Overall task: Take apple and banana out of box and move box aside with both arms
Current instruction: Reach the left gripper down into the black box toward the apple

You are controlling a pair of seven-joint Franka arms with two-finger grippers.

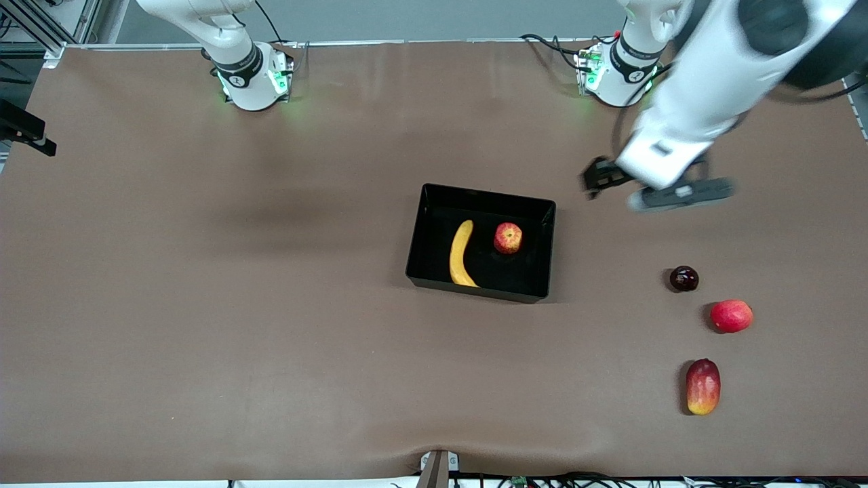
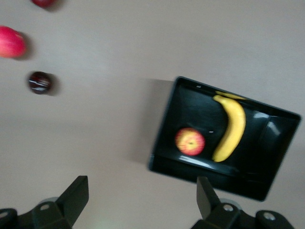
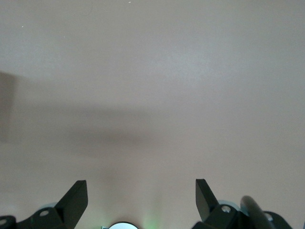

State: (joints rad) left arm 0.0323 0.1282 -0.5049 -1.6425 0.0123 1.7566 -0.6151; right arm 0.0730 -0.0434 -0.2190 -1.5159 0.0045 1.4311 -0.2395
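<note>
Brown table [image 1: 203, 305] spans the whole front view, cloth-covered, a slight ripple at the edge nearest the front camera.

Left arm [image 1: 705, 88], white with black bands, reaches out from its base and hangs over bare table toward the left arm's end, beside the box. Right arm [image 1: 224, 41] waits near its own base, only its lower part and gripper showing in the front view.

Black box [image 1: 525, 254] sits near mid-table, open-topped, low glossy walls, slightly skewed. Both task fruits lie inside it.

Left gripper [image 2: 143, 195] is in the air over bare table, fingers [image 2: 76, 195] spread wide, nothing between them. Its wrist view takes in the box [image 2: 281, 143] with its contents.

Right gripper [image 3: 141, 198] is also over bare table, fingers [image 3: 76, 198] spread apart, holding nothing.

Banana [image 1: 461, 254], yellow, curved, lies on the box floor on the side toward the right arm's end. Also seen at [image 2: 231, 126].

Mango-like red-and-yellow fruit [image 1: 702, 386] lies on the table toward the left arm's end, nearest the front camera of the three loose fruits.

Red round fruit [image 1: 731, 316] lies farther from the camera than that one.

Apple [image 1: 508, 238], red with yellow streaks, rests in the box beside the banana, not touching it. Also at [image 2: 189, 141].

Dark plum-like fruit [image 1: 683, 278], smallest, lies farthest from the camera of the three.
</note>
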